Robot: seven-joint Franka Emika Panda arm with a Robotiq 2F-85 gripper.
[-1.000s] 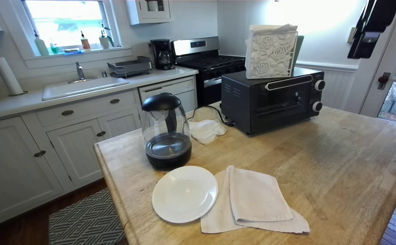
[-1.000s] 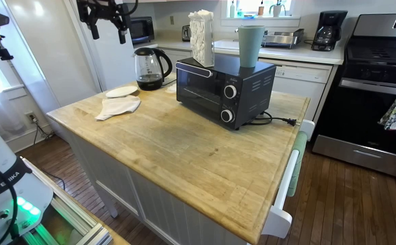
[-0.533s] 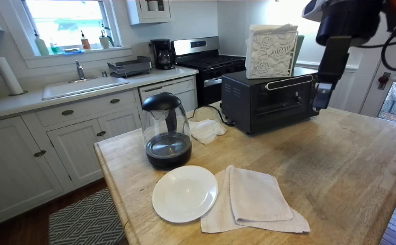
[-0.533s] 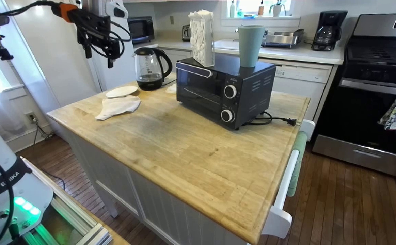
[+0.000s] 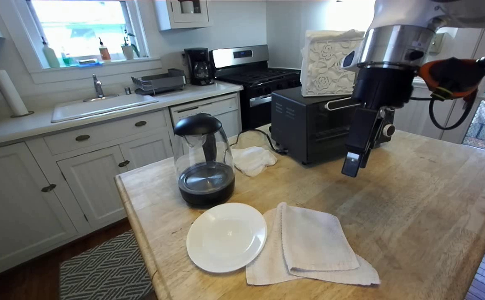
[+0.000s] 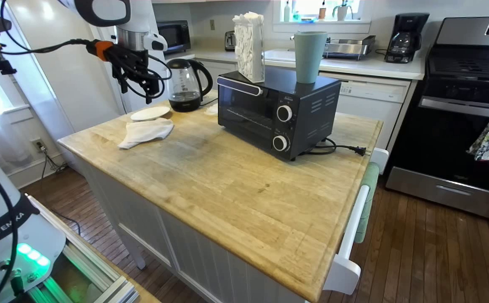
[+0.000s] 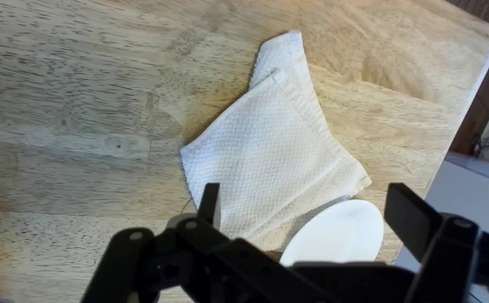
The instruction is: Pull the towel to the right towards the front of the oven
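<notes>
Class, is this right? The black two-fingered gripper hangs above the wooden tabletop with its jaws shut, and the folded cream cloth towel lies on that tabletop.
Not quite: the wrist view shows the gripper open, its jaws well apart. It does hang above the wooden tabletop, and the folded cream cloth towel does lie there.

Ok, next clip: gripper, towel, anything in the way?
Gripper open, empty. Towel loosely folded, ungrasped. Plate right at towel's edge, possibly overlapping; might drag along.

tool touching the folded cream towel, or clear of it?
Apart. An exterior view shows a strip of wooden tabletop between the hovering tool and the folded cream towel.
</notes>
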